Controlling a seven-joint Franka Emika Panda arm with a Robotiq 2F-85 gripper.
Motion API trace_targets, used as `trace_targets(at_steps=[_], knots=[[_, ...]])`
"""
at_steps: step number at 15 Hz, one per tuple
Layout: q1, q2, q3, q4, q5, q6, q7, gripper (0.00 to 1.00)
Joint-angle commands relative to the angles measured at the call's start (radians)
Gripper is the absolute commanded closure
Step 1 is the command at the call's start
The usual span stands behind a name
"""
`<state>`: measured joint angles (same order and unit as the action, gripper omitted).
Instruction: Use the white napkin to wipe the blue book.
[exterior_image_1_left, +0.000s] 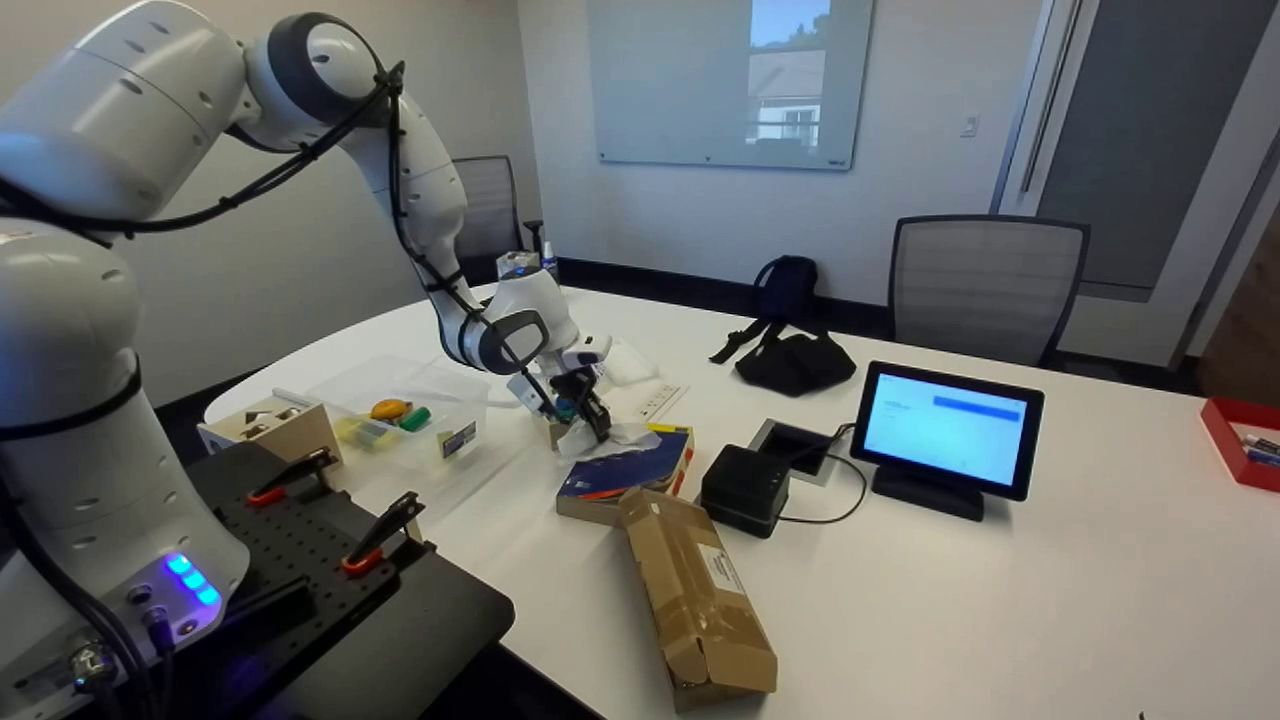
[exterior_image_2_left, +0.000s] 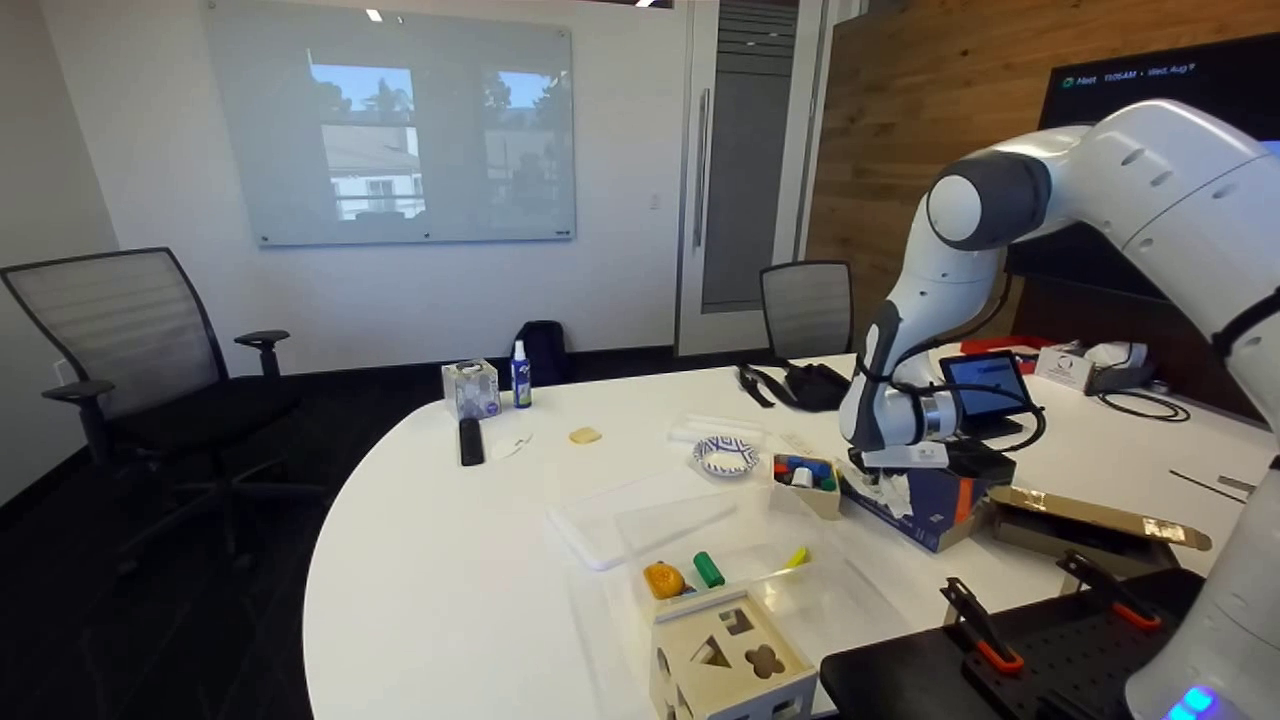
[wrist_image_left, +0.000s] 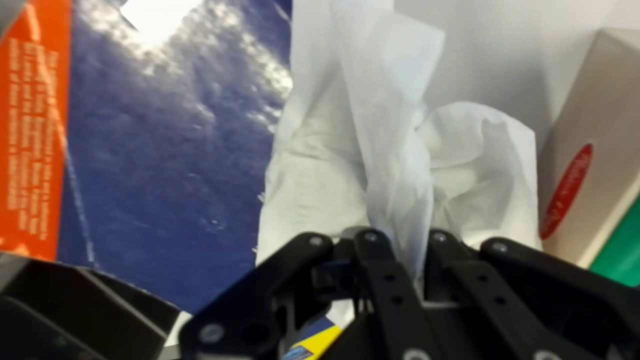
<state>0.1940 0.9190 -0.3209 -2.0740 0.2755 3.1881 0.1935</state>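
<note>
On the blue book (wrist_image_left: 165, 165), partly spilling past its edge, we see the white napkin (wrist_image_left: 320, 190) w/ the pincer (wrist_image_left: 407, 245) nipped onto it; brown cardboard pkg (exterior_image_1_left: 690, 600) just beside the book, blk tablet (exterior_image_1_left: 945, 425) farther off on the white surface (exterior_image_1_left: 950, 620).

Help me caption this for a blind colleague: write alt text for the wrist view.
The gripper, shut on a crumpled white napkin, holds it across one edge of the blue book. An orange strip of small print marks the book at far left; a pale box with a red oval is at right.
</note>
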Motion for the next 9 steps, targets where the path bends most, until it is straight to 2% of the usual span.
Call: trace_targets(at_steps=[1, 5, 9], knots=[[0.023, -0.052, -0.079, -0.087, 0.004, -0.025, 0.055, 0.98], [0.011, -0.035, -0.139, -0.107, 0.016, -0.019, 0.089, 0.98], [-0.032, -0.059, -0.093, -0.131, -0.006, -0.067, 0.071, 0.98]])
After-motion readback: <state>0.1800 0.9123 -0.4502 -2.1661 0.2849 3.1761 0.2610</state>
